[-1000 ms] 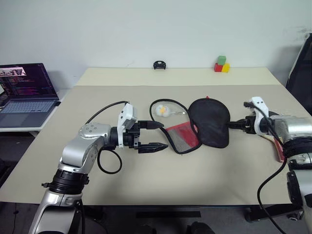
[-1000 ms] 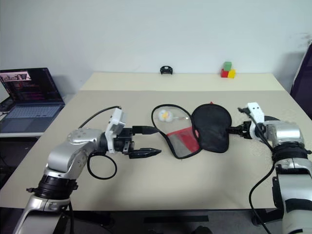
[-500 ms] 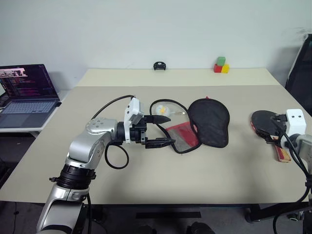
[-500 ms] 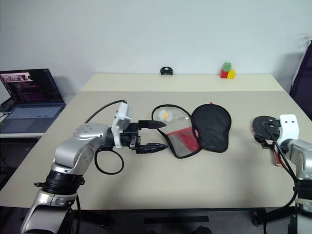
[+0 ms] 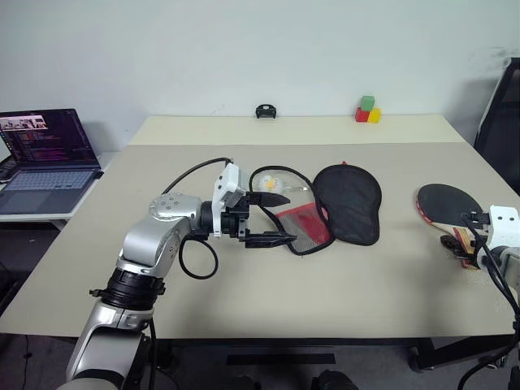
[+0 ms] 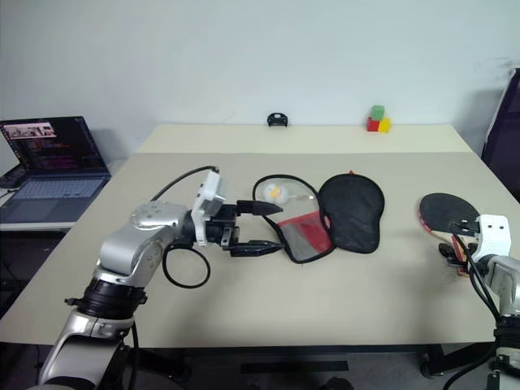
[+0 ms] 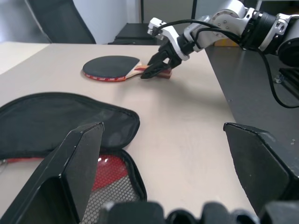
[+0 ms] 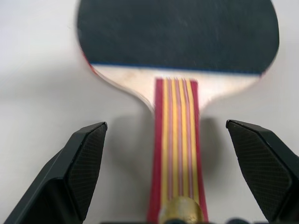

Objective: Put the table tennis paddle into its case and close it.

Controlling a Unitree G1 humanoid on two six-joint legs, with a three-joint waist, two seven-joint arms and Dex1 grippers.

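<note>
Clearly the paddle [image 5: 448, 203] lies flat on the surface [image 5: 244, 292] near its right edge, black rubber face up, handle pointing toward the right pincer [image 8: 175, 182]. That pincer stands with its fingers wide apart, one on each side of the striped handle [image 8: 176, 140], holding nothing. The handle looks like the place to grip: narrow, rigid wood with flat sides the fingers can close on. The blade is thin, stiff and probably light, so it should lift easily, though held by the handle end alone it may droop at the head. The rubber face is likely tacky and best left untouched.

Well apart, near the middle of the surface, the case [image 5: 329, 211] lies unzipped, its black flap folded back and its red mesh part spread beside it. It is soft fabric and will likely sag or slide unless pinned. The left pincer [image 5: 275, 219], fingers apart and empty, hovers just beside the case's red part.
</note>
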